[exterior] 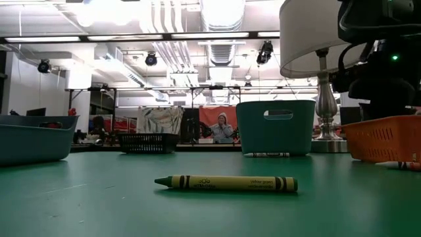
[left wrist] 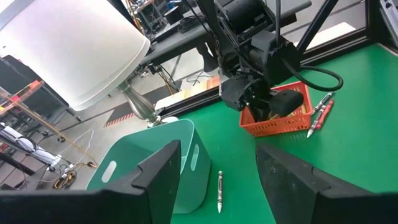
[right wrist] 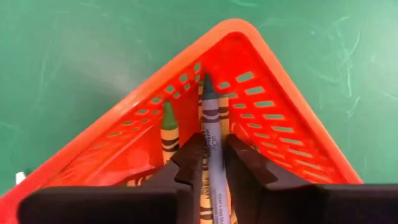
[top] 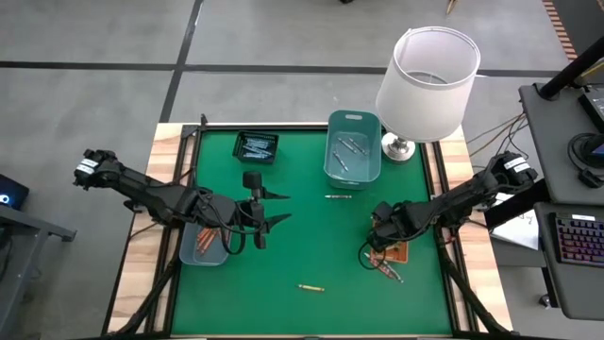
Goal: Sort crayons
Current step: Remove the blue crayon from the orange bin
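Right pincer [right wrist: 211, 163] was down inside the orange basket [right wrist: 283, 118], fingers [right wrist: 186, 165] drawn close on either side of a grey-blue crayon [right wrist: 212, 134] that ran between them toward the basket's corner; the fingers flanked it tightly, gripping it. Just beside that crayon, on one side of the pincer, a green crayon [right wrist: 168, 130] lay on the basket floor, also pointing to the corner. A yellowish crayon [right wrist: 200, 93] lay partly hidden under the held one.

In the high view the right pincer [top: 385, 227] sat over the orange basket [top: 396, 253] at the desk's [top: 311, 236] right side (several loose crayons [top: 385, 269] lay just outside the basket, toward the desk's front edge). Farther out: one yellow-green crayon [top: 311, 286] alone near the front edge, and one pale crayon [top: 338, 196] just in front of the teal bin [top: 353, 146], which itself held a few crayons.

Left pincer [top: 274, 208] waited at the desk's left, fingers partly open, holding nothing. Beside it stood a blue-grey tray [top: 204, 247] with orange-red crayons; beyond it a black tray [top: 256, 147] with pale crayons. A lamp [top: 427, 80] stood to the right of the teal bin.
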`<control>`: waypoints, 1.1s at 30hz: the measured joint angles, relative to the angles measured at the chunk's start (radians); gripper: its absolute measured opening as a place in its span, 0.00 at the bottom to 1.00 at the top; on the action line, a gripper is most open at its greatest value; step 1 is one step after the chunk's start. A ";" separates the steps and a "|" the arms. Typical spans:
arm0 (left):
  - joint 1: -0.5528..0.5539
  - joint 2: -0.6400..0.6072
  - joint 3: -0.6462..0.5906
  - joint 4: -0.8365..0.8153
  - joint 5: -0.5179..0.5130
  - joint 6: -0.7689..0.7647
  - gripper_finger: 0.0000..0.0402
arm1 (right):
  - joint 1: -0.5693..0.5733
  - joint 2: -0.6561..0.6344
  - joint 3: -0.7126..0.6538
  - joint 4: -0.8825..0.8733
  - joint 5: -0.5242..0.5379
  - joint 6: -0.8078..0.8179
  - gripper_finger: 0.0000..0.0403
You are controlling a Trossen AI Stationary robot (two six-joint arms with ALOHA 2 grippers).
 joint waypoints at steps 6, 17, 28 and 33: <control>0.000 0.000 0.000 0.000 0.000 -0.007 0.47 | 0.000 -0.001 0.025 -0.007 -0.007 -0.028 0.04; -0.001 0.000 0.000 0.000 -0.001 -0.025 0.47 | 0.001 -0.001 0.101 -0.093 -0.020 -0.055 0.02; -0.031 -0.020 -0.030 0.000 -0.002 -0.053 0.47 | -0.004 -0.003 0.259 -0.107 0.006 -0.156 0.02; -0.034 -0.075 -0.064 -0.003 -0.002 -0.056 0.47 | -0.021 -0.003 0.366 -0.119 0.028 -0.235 0.02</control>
